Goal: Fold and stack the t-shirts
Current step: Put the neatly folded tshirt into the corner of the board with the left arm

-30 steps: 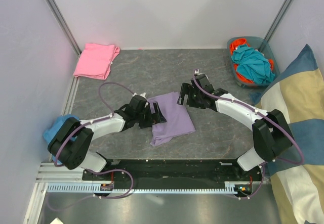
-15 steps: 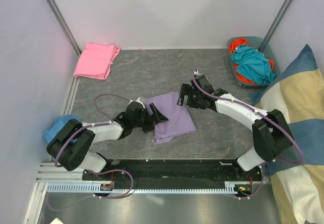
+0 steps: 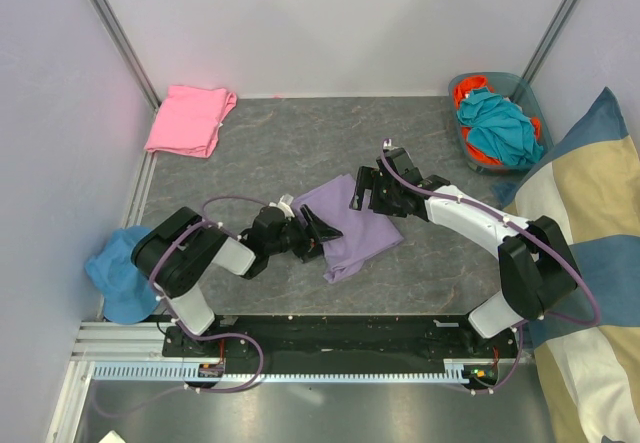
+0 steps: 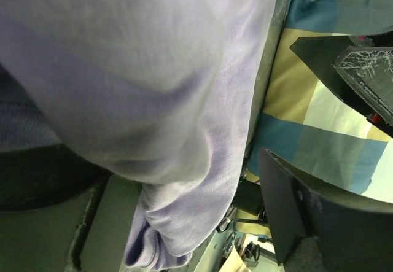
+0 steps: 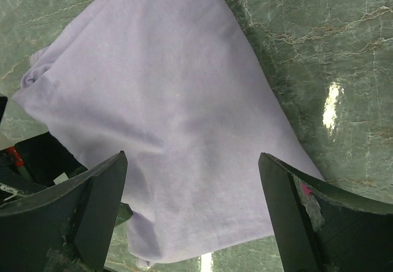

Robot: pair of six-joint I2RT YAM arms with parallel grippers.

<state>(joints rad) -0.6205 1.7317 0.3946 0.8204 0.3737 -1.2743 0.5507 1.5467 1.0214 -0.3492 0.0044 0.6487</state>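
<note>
The lavender t-shirt (image 3: 358, 225) lies folded on the table in the middle. My left gripper (image 3: 320, 234) lies low at its left edge, jaws apart, with the cloth draped over one finger. In the left wrist view the shirt (image 4: 153, 88) fills about the left half of the frame and the other finger (image 4: 301, 217) stands clear of it. My right gripper (image 3: 366, 191) is open and empty above the shirt's far edge. In the right wrist view the shirt (image 5: 166, 100) lies below that gripper (image 5: 191, 158). The pink t-shirt (image 3: 190, 120) lies folded in the back left corner.
A basket (image 3: 528, 95) of teal and orange clothes stands at the back right. The striped cushion (image 3: 590, 253) leans along the right side. A blue cloth (image 3: 115, 268) lies at the near left. Walls close in the table on three sides.
My left arm has reached rightward low along the table, its gripper pushing into the lavender shirt's left edge. The shirt has shifted a little to the right. The right arm has barely moved.
</note>
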